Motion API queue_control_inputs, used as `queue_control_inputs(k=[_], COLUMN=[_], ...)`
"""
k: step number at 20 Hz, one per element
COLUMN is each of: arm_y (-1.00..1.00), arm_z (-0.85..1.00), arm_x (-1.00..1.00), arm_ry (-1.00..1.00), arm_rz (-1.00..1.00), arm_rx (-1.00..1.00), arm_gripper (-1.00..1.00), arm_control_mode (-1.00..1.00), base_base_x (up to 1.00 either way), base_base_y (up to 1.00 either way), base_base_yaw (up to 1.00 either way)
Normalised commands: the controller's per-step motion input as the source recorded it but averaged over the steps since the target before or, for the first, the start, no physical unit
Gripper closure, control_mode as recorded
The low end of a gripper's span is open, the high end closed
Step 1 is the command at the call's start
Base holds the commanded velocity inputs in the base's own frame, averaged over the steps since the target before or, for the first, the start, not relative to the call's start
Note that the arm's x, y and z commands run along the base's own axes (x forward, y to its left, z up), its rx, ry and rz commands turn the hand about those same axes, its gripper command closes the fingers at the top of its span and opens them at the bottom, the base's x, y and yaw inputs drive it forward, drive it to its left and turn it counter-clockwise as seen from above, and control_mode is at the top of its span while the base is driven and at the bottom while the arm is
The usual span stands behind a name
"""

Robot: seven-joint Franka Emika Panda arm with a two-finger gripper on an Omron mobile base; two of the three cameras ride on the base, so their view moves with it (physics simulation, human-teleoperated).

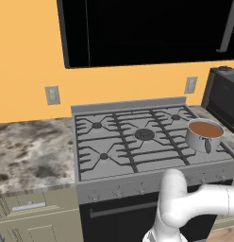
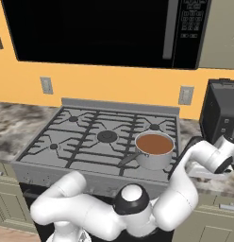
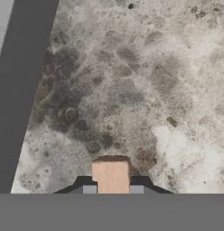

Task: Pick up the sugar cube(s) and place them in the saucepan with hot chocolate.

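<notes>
While gripper (image 3: 112,190) pinches sugar cube (image 3: 111,175) over marbled counter (image 3: 145,90); saucepan (image 2: 154,150) on stove (image 2: 81,137)

The sugar cube (image 3: 111,176) sits low between the gripper (image 3: 113,189) fingertips, its lower part cut off; contact cannot be told.

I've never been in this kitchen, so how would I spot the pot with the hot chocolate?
Find the grey gas stove set against the orange wall, under the black microwave. On its front right burner stands the saucepan, small, round, of shiny steel. It is the one pot there, full of brown liquid, its short handle pointing forward.
</notes>
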Motion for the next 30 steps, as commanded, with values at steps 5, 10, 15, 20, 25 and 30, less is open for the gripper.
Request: queue_control_inputs(k=[5, 10, 15, 20, 25, 30], arm_y=[0.19, 0.09, 0.79, 0.96, 0.32, 0.01], arm_z=[0.53, 0.87, 0.52, 0.67, 0.46, 0.04], arm_x=[-0.29, -0.38, -0.4, -0.02, 0.26, 0.29], arm_ry=[-0.17, -0.1, -0.32, -0.14, 0.0, 0.12], arm_rz=[-0.02, -0.07, 0.0, -0.01, -0.04, -0.14], arm_rx=[-0.07, 0.0, -0.06, -0.14, -0.18, 0.13], arm_gripper=[1.0, 1.0, 1.0, 1.0, 1.0, 1.0], arm_control_mode=[-1.0, -1.0, -1.0, -1.0, -1.0, -1.0], base_base_x=[0.0, 0.0, 0.0, 0.0, 0.0, 0.0], base_base_y=[0.0, 0.0, 0.0, 0.0, 0.0, 0.0], base_base_yaw=[0.0, 0.0, 0.0, 0.0, 0.0, 0.0])
